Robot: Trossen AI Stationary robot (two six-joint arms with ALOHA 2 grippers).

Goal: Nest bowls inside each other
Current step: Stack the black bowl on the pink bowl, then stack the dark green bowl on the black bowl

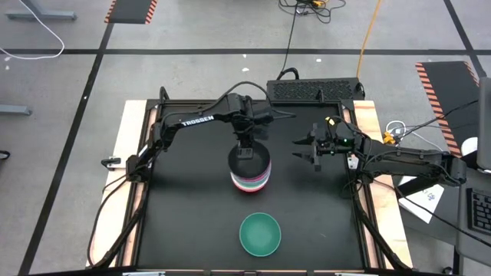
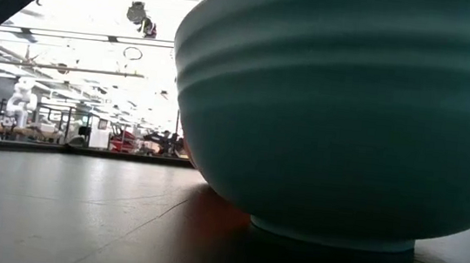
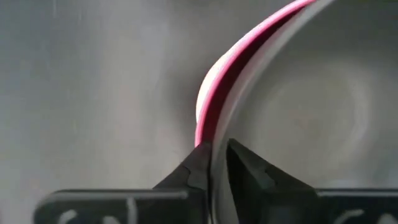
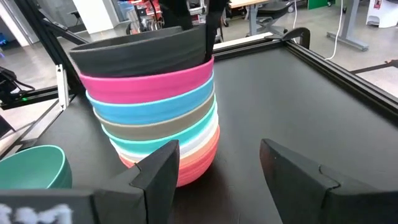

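A stack of several nested bowls (image 1: 251,178) stands on its bottom bowl at the middle of the black table. A black bowl (image 4: 143,56) is the top one and sits in the magenta bowl (image 4: 149,87). My left gripper (image 1: 245,153) points down over the stack's far side, shut on the black bowl's rim. A single green bowl (image 1: 260,233) stands upright on its foot near the front edge and fills the low view (image 2: 341,116). My right gripper (image 1: 305,151) hangs open to the right of the stack, level, touching nothing (image 4: 221,155). My left gripper pinches the black bowl's rim (image 3: 219,134) at its far side, one finger inside the bowl and one outside. The fingers (image 4: 208,28) come from above, pointing down. The bowl sits inside the magenta bowl, whose rim (image 3: 214,81) shows just outside it.
A black box (image 1: 314,90) with cables lies along the table's far edge. Raised wooden borders (image 1: 130,153) run along the table's left and right sides. Bare mat lies left of the stack and between the stack and the green bowl.
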